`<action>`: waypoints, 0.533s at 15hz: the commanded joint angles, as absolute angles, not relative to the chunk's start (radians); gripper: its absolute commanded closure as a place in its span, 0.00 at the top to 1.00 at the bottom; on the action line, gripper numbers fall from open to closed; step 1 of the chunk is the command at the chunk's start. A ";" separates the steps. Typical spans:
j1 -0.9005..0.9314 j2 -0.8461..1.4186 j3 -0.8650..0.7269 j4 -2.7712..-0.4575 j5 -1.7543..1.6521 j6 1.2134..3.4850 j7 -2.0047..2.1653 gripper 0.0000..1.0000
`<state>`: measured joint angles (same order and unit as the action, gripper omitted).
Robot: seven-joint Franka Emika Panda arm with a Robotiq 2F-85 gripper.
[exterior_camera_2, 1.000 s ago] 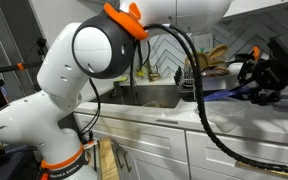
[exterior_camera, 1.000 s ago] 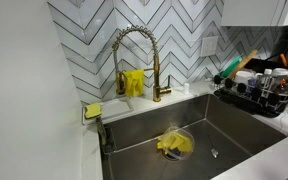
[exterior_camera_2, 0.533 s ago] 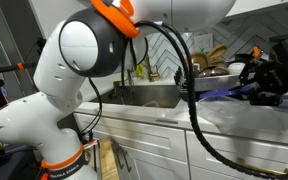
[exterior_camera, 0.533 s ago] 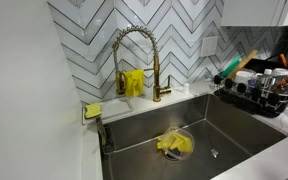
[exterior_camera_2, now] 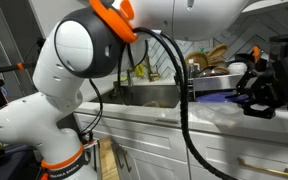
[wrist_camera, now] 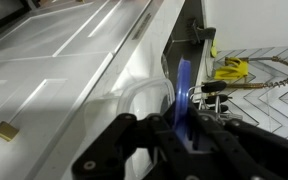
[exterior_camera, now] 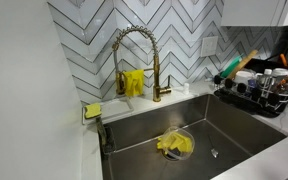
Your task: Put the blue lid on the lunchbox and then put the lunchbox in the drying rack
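Note:
My gripper hangs over the counter right of the sink, shut on the blue lid, which sticks out flat toward the sink. In the wrist view the blue lid shows edge-on between the black fingers of the gripper. Just past it on the white counter lies the clear lunchbox, open and apart from the lid. The drying rack, silver wire with black tips and full of dishes and utensils, stands right of the sink. Its wires show beyond the lid.
A gold faucet arches over the steel sink. A yellow cloth lies in the basin and a yellow sponge sits on the left rim. The robot's white arm fills the foreground above white cabinets.
The gripper with the blue lid has sunk a little toward the counter and the arm's elbow has swung left. The sink and the rack are unchanged.

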<state>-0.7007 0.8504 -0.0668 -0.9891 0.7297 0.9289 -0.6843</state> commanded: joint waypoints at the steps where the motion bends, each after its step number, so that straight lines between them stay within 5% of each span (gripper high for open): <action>1: -0.705 0.837 -0.068 -1.040 0.754 0.961 -0.683 0.02; 8: -0.711 0.848 -0.064 -1.050 0.787 0.984 -0.697 0.02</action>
<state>-0.7021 0.8520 -0.0668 -1.0244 0.7666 0.9692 -0.6867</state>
